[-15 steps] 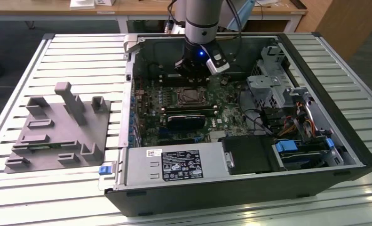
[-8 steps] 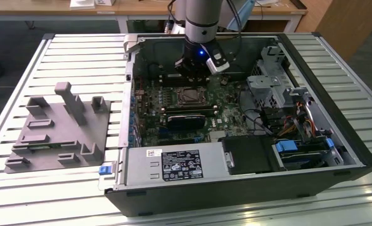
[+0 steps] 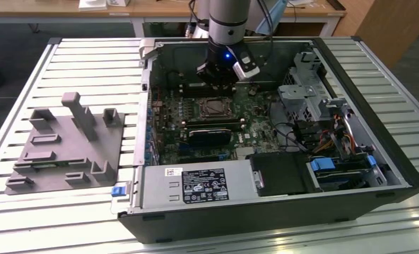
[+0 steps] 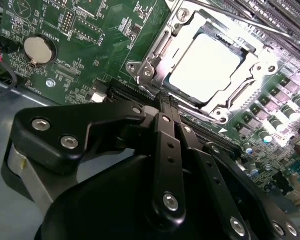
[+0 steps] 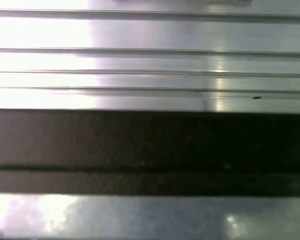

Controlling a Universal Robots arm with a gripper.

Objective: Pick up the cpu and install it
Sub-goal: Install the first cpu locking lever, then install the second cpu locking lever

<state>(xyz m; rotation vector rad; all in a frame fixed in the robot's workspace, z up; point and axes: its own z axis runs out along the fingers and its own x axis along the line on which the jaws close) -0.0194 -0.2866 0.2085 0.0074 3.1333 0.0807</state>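
The cpu (image 4: 202,67) is seated in the socket (image 4: 202,65), gripper (image 4: 167,102) held at its 7 o'clock, jaws pressed together, nothing pinched.

Circuit board (image 4: 90,45): deep green, speckled with fine pale print and tiny silver parts; coin cell (image 4: 39,50) on it dull silver. Socket frame (image 4: 155,60): bright silver metal. Cpu (image 4: 202,65) seated inside it: pale silver-grey, glaring near white under the light. Gripper (image 4: 166,102): matte black links dotted with silver screw heads. Computer case (image 3: 266,211): black outside, grey inside. Power supply (image 3: 195,185): grey, black-and-white label. Tray (image 3: 61,148): flat mid grey. Table (image 3: 39,211): pale silver slats, striped by dark gaps. Small blue light (image 3: 228,54) on the arm's wrist.
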